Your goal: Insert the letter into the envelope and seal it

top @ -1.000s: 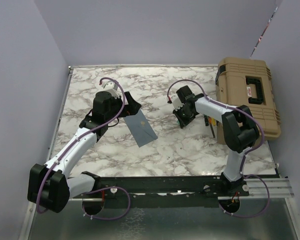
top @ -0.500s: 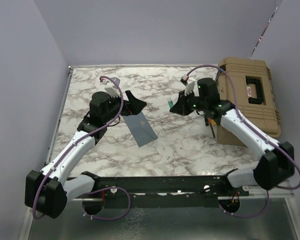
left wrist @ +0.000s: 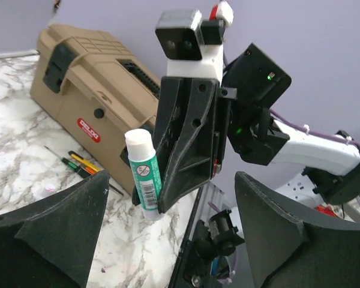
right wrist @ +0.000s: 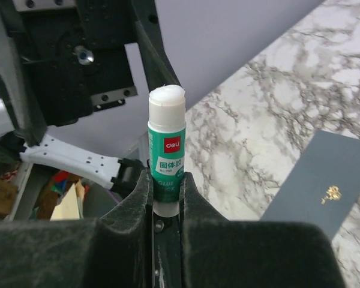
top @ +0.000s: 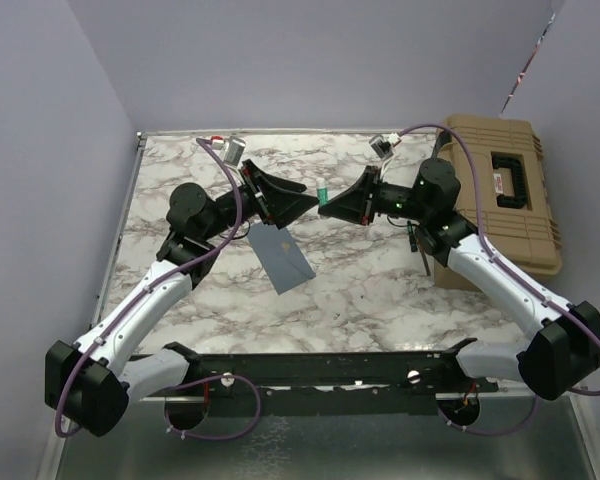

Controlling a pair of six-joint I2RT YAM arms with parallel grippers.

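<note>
Right gripper (top: 326,207) clamping a glue stick (right wrist: 166,150) in mid-air, left gripper (top: 301,197) gaping wide just beside it, holding nothing, envelope (top: 283,257) lying flat on the table (top: 380,290) below them.

My fixed overhead camera sits above and behind the arm bases, looking down and forward over the whole white-and-grey marble-patterned tabletop (top: 360,290), far enough back to take in both arms and the tan plastic toolbox (top: 500,190). My left wrist camera looks out between its own black fingers (left wrist: 48,222), rightward and close onto the green-and-white glue stick (left wrist: 144,171), with that toolbox behind. My right wrist camera faces back leftward, nearer yet, sharing the stick with both other views and the slate blue-grey paper envelope (right wrist: 324,186) with the overhead.
</note>
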